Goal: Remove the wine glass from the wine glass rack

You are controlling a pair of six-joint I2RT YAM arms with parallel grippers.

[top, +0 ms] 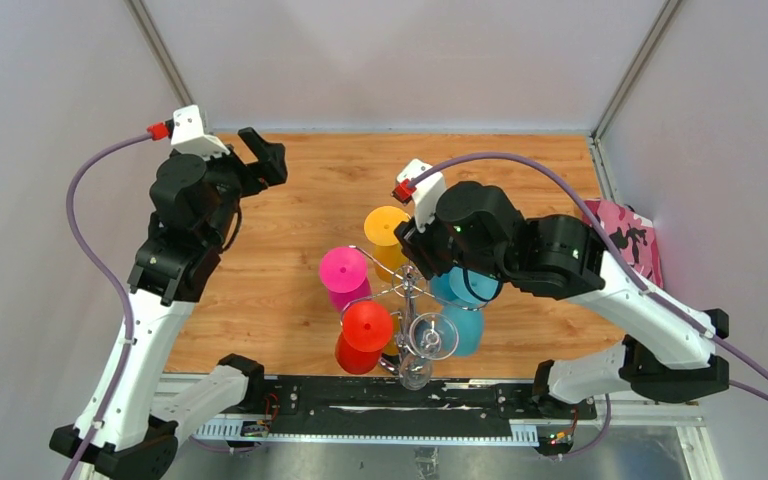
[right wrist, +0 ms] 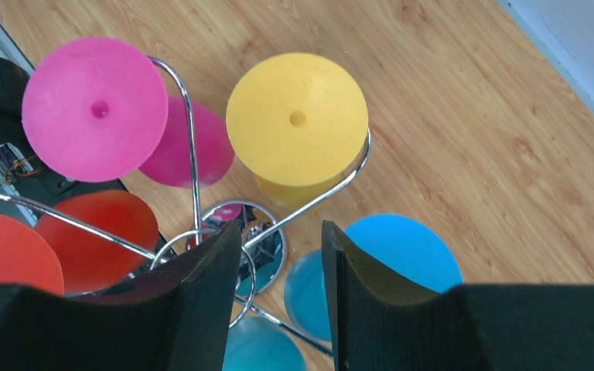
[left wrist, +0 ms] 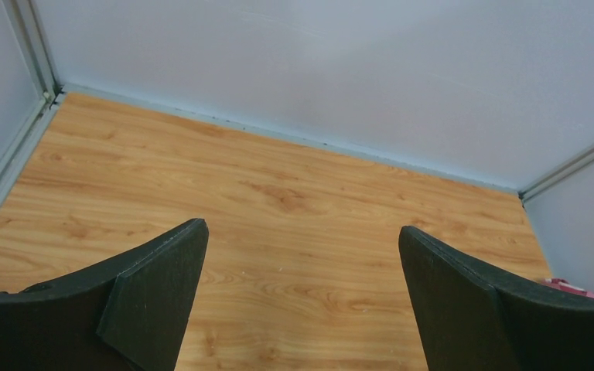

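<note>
**Subject.** The shiny chrome wire wine glass rack (right wrist: 192, 170) stands near the front middle of the wooden table (top: 300, 200). Glasses hang foot-up on its curled arms: a yellow plastic wine glass (right wrist: 298, 116), a pink plastic wine glass (right wrist: 97, 108), a red plastic wine glass (right wrist: 8, 255), a sky-blue plastic wine glass (right wrist: 410, 251) and, on the near side, a clear wine glass (top: 430, 335). Each glass has its long axis vertical, bowl lowest.

**Key relation.** The right gripper (right wrist: 280, 236) hovers over the hub of the rack, pointing well aslant. Its fingers are set narrow with a slim gap, and nothing is seen clamped there; the mirrored base, chrome wire and some sky-blue plastic show through the gap. The foot of the sky-blue plastic wine glass lies just beside the outer face of the finger on the right of the wrist view, not between the fingers. The frames do not settle which glass is intended, though this one is judged nearest.

**Arm pose.** The right arm reaches in from the right with its wrist bent downward, and it is much the nearer arm. The left gripper (left wrist: 302, 228) is spread wide and empty over the far left of the table, well apart from the rack.

**Assessment.** The fingers would need to shift sideways to straddle a stem. The foot could then be drawn outward along its wire arm.
</note>
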